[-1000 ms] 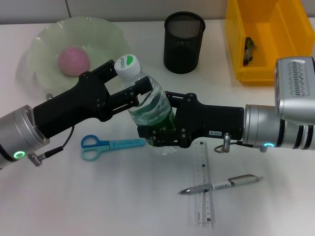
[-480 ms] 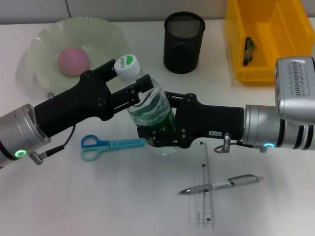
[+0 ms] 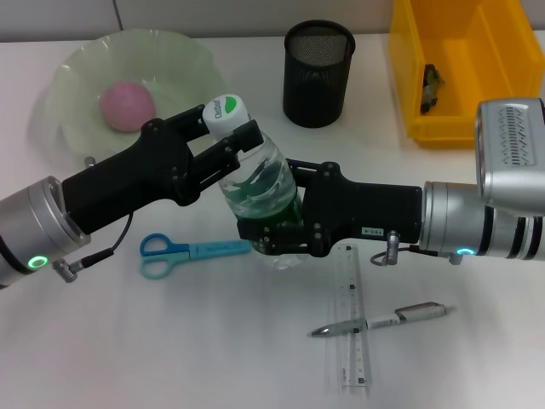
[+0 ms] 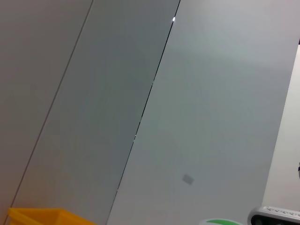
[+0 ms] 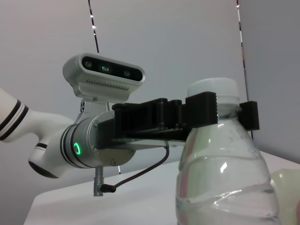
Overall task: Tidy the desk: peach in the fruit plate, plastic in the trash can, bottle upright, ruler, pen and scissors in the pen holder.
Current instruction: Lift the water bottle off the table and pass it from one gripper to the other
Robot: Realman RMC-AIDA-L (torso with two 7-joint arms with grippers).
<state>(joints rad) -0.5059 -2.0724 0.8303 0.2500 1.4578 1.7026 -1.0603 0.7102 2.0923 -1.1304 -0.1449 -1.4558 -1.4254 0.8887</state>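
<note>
Yellow bin (image 3: pixel 477 85) sits far right with something small in it, and the plate (image 3: pixel 77 77) far left has the peach (image 3: pixel 128 104) in it. Both arms meet mid-desk on the bottle (image 3: pixel 260 192): left gripper (image 3: pixel 232 146) is clamped at the neck under the cap, right gripper (image 3: pixel 271 232) grips the middle. Bottle's tilted, nearly upright. Holder (image 3: pixel 318 72) stands behind it. Ruler (image 3: pixel 354 317) lies under the pen (image 3: pixel 383 320), scissors (image 3: pixel 192 253) lie left of the bottle.

Clear bottle (image 3: pixel 260 192), green-tinted low down, white cap (image 3: pixel 225 114) (green mark on top) between black fingers (image 3: pixel 230 158). Pink peach (image 3: pixel 128 105), pale green plate (image 3: pixel 81 72), blue scissors (image 3: pixel 187 252), yellow bin (image 3: pixel 409 77), white bench (image 3: pixel 170 341).
</note>
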